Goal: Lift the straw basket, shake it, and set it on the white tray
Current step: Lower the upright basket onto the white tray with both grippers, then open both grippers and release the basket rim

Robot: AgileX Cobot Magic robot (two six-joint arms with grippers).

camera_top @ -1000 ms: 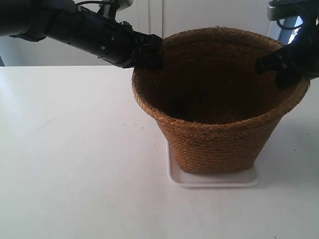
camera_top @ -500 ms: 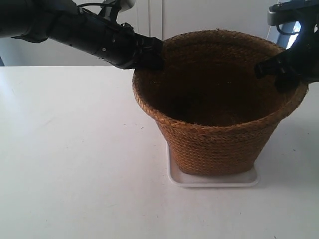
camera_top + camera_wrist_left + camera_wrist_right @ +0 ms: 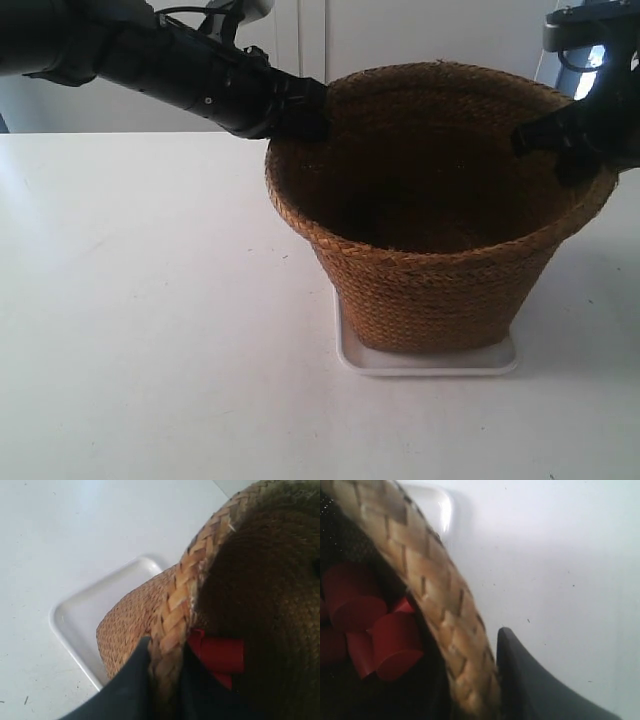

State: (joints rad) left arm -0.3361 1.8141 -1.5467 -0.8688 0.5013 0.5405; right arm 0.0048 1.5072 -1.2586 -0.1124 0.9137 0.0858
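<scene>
Twice check the seat before letting go. Hold level, left pincer (image 3: 167,655) and right pincer (image 3: 472,672) each pinching the straw basket (image 3: 440,290) rim from opposite sides (one finger inside, one outside). Judge the base down on the white tray (image 3: 430,362), or very nearly. Release both together, then lift clear. Smooth white table (image 3: 150,300), pale wall (image 3: 450,30) behind.

Brown braided-straw basket (image 3: 440,290), with a round flared rim and squarish base, stands upright on the shallow white tray (image 3: 420,363), covering most of it; 2 rounded tray corners show.
</scene>
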